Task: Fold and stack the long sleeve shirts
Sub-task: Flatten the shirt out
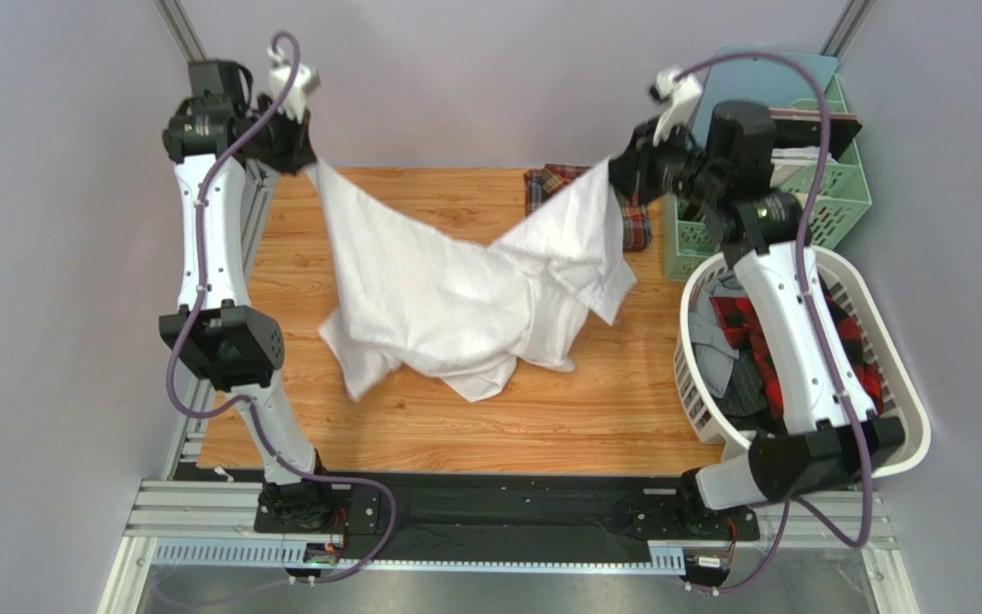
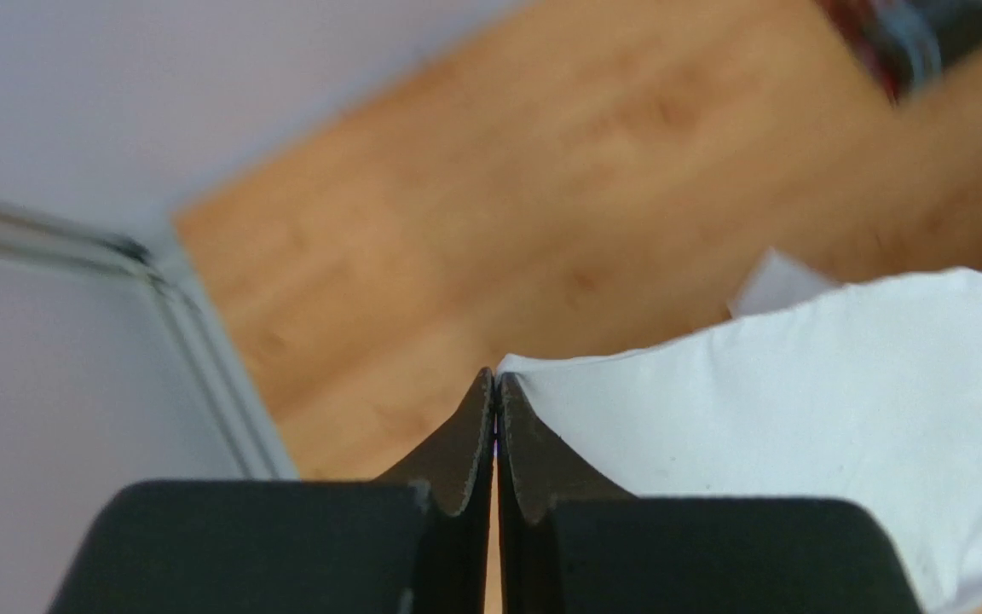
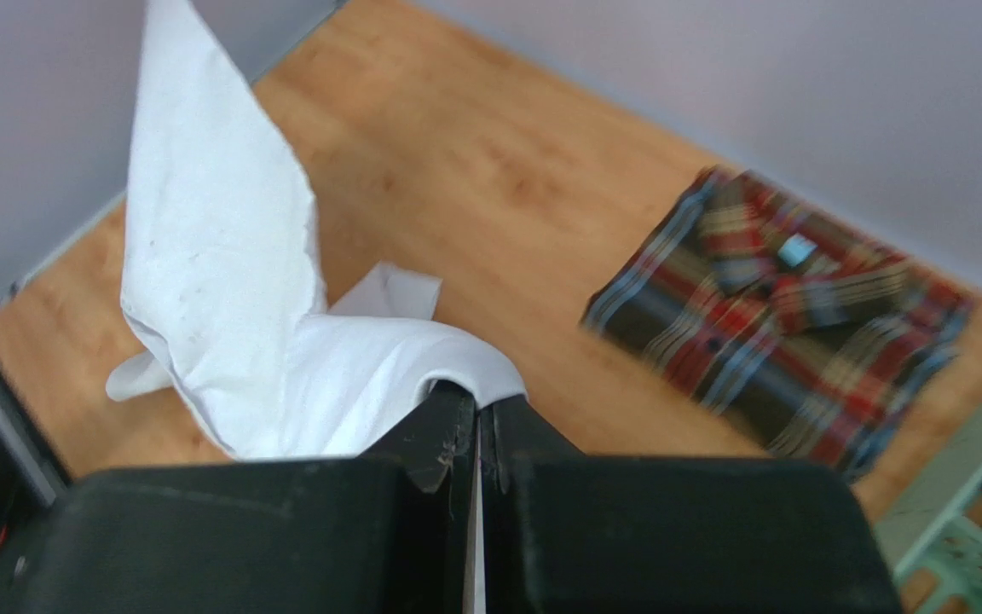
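The white shirt (image 1: pixel 458 288) hangs in the air between my two grippers, sagging in the middle, its lower part resting on the wooden table (image 1: pixel 458 435). My left gripper (image 1: pixel 308 160) is shut on one upper corner at the far left; the cloth (image 2: pixel 816 409) runs off to the right of its tips (image 2: pixel 496 379). My right gripper (image 1: pixel 618 166) is shut on the other upper corner; the cloth (image 3: pixel 240 307) drapes left of its tips (image 3: pixel 477 399). The plaid shirt (image 3: pixel 778 320) lies folded at the table's far edge, partly hidden behind the white shirt (image 1: pixel 547 186).
A white laundry basket (image 1: pixel 900 371) with dark and red clothes stands at the right, under my right arm. A green crate (image 1: pixel 842 192) stands behind it. Grey walls close the back and both sides.
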Robot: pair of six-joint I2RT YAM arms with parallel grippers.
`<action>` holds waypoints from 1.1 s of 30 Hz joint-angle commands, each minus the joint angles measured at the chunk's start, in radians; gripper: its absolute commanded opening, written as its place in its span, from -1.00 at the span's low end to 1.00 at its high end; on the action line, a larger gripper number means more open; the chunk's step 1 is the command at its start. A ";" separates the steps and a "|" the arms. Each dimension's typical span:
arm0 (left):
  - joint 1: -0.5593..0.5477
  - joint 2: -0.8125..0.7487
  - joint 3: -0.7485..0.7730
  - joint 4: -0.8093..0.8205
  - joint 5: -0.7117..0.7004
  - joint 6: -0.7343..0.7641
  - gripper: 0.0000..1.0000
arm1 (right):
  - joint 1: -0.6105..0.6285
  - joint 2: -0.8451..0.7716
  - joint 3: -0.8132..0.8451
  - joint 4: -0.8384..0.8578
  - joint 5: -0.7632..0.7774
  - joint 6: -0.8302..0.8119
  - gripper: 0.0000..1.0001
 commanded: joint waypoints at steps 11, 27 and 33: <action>0.028 -0.442 -0.040 0.679 0.077 -0.270 -1.00 | -0.203 -0.012 0.576 0.273 0.162 0.250 -1.00; 0.080 -1.026 -1.216 -0.166 0.148 0.878 -0.41 | -0.201 -0.706 -0.458 -0.517 -0.064 -0.543 0.23; 0.078 -1.000 -1.216 -0.151 0.133 0.818 0.11 | -0.197 -0.515 -0.452 -0.518 -0.106 -0.570 0.77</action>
